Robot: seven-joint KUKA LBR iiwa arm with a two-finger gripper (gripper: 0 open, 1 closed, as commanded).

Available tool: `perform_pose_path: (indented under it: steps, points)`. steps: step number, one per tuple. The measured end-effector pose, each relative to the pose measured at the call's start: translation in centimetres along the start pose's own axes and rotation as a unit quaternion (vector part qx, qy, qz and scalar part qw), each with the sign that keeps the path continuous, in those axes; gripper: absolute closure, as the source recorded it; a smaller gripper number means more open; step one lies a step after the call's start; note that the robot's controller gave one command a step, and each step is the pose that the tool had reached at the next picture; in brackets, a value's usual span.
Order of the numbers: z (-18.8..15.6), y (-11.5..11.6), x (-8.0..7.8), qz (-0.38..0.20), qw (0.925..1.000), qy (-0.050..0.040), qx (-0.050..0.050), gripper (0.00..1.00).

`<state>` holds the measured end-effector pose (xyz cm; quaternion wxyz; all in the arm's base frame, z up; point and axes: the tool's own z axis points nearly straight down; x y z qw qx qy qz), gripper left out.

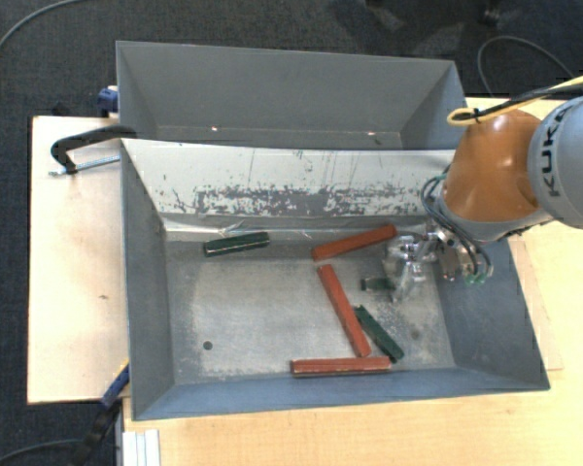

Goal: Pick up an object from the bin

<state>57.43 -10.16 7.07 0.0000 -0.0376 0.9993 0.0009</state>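
Front red bar (pixel 340 365) lies flat along the near wall of the bin (pixel 146 289), at 5 o'clock. Green stick (pixel 379 333) at 4 o'clock, alongside the lower end of the slanted red bar (pixel 342 309), which runs out from centre. Gripper (pixel 403 270) stands low at 2 to 3 o'clock, just beside the right end of the back red bar (pixel 355 244) at 1 o'clock; claw state cannot be determined. Green marker (pixel 236 245) at 10 o'clock, against the back wall.
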Motion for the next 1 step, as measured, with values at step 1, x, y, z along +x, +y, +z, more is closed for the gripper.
perform_pose_path:
  steps: [1]
  points:
    - [-16.07, 5.23, -1.21, -0.172, 0.985, -0.0064, 0.002, 1.0]
